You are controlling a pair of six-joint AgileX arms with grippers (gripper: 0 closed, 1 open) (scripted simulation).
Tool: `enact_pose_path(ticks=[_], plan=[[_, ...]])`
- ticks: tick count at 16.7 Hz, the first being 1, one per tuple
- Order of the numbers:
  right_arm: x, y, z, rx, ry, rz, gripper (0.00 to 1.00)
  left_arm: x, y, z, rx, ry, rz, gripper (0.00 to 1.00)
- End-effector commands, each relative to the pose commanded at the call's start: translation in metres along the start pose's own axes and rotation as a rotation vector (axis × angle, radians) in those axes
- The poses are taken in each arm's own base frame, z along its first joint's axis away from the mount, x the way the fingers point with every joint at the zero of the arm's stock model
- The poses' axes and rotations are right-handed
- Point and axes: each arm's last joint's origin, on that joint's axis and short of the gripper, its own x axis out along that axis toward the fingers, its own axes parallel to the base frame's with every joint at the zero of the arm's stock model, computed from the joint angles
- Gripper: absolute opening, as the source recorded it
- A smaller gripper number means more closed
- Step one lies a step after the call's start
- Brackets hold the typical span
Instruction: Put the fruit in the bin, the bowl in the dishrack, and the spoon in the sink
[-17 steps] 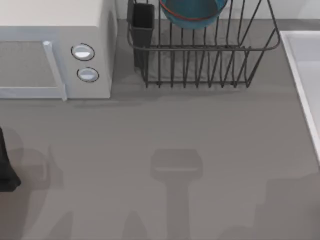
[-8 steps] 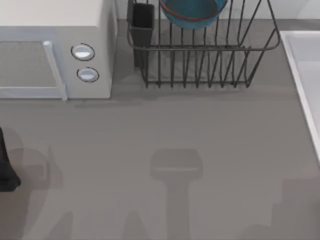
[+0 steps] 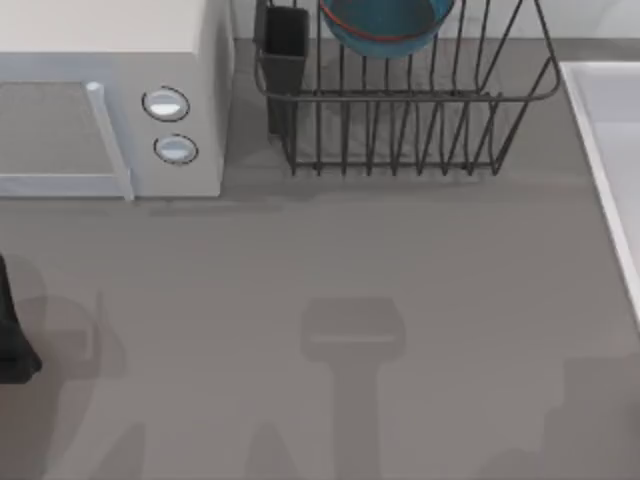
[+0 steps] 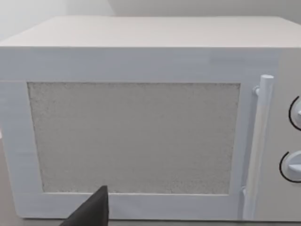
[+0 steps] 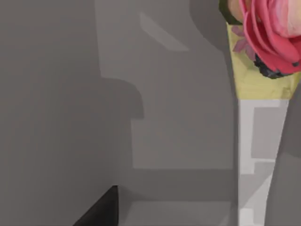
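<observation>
The teal-blue bowl point(image 3: 385, 25) with its reddish-brown rim rests inside the black wire dishrack point(image 3: 410, 135) at the back of the table. The rack's square utensil cup point(image 3: 285, 45) stands on its left corner. The pale sink point(image 3: 610, 130) runs along the right edge. A dark part of my left arm point(image 3: 12, 335) sits at the table's left edge, and a black tip of my left gripper point(image 4: 91, 213) faces the microwave door. A black tip of my right gripper point(image 5: 101, 209) hangs over bare grey tabletop. The fruit, spoon and bin are out of view.
A white microwave point(image 3: 110, 110) with two round knobs point(image 3: 166, 104) and a bar handle point(image 4: 258, 141) fills the back left. In the right wrist view a pink petalled object point(image 5: 273, 33) sits on a pale yellow and white upright piece point(image 5: 258, 141).
The shadow at the table's front right has drawn back towards the right edge. The left arm, bowl and rack stay where they were.
</observation>
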Motion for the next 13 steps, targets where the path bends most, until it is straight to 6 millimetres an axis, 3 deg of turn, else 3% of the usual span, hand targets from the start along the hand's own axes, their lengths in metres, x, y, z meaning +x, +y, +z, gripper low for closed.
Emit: enact_pose_path(ticks=[6, 13], plan=[[0.0, 0.0, 0.0, 0.0, 0.0, 0.0, 0.02, 0.0, 0.0, 0.0, 0.0, 0.0, 0.0, 1.0], [0.0, 0.0, 0.0, 0.0, 0.0, 0.0, 0.0, 0.0, 0.0, 0.0, 0.0, 0.0, 0.0, 1.0]])
